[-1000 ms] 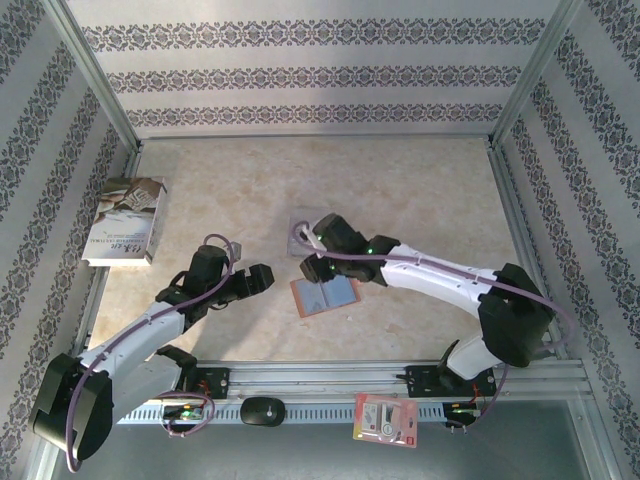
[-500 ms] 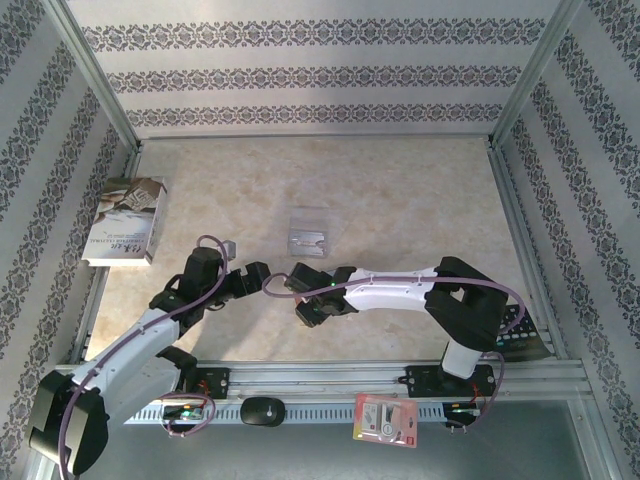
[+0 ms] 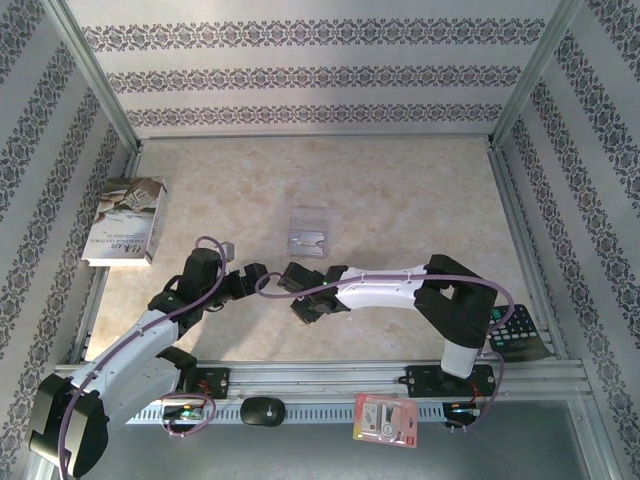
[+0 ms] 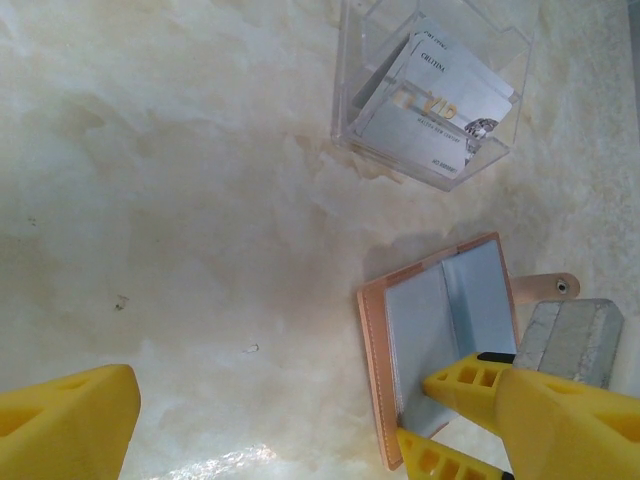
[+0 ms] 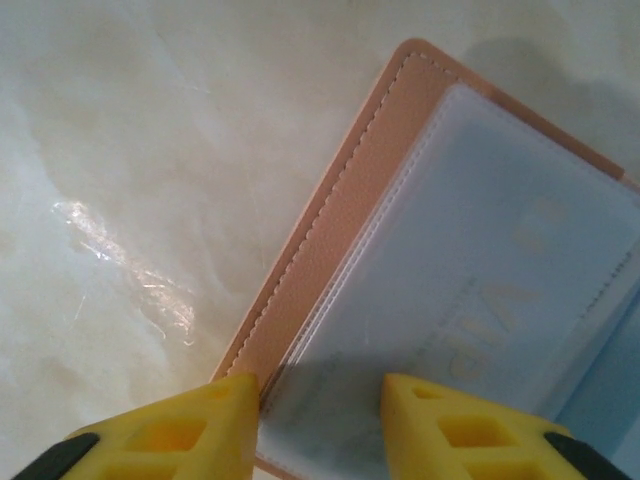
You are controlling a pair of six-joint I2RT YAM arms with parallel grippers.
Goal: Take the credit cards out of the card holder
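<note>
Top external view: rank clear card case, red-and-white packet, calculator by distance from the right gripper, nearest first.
From the right gripper:
1. clear card case, just beyond it, mid-table.
2. red-and-white packet, front ledge, toward the right.
3. calculator, far right table edge.

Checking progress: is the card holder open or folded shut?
Open: the card holder lies spread flat, its grey-blue pocket lining facing up.

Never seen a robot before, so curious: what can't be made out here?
Right wrist view: card holder cut off by the frame edges; lettering under its lining blurred.
Top view: card holder hidden beneath the right arm.
Left wrist view: credit cards in the clear box, print too small.
</note>
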